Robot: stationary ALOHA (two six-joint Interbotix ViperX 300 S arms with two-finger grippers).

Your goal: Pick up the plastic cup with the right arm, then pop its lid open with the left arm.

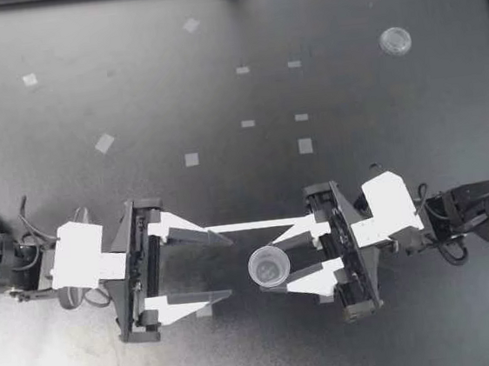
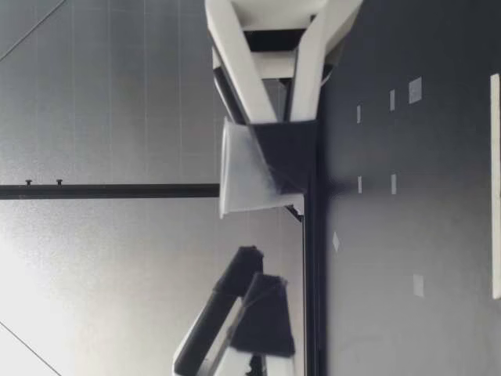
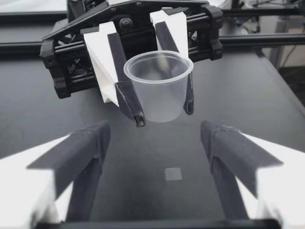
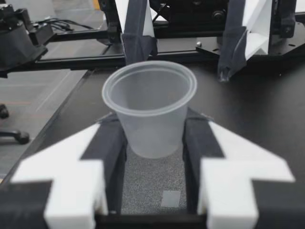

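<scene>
2 grippers faced each other at the near side of the table (image 1: 141, 194). My right gripper (image 1: 271, 269) pinched a small clear plastic cup (image 1: 268, 266) by its lower wall, upright and clear of the table. My left gripper (image 1: 230, 267) stood spread, holding nothing, just left of it. Light, thin-walled and slick, the cup would likely buckle under a hard squeeze, so gentle pressure on opposite sides suited it. A clear lid (image 1: 396, 40) lay far right.

You'll see a clear round lid (image 1: 396, 40) lying alone near the right edge of the black table (image 1: 130, 90). Pale tape squares (image 1: 105, 143) are scattered well apart across the surface. Four smaller marks (image 1: 242, 69) form a neat rectangle, and a thin white strip (image 1: 249, 226) lies flat near the middle.
</scene>
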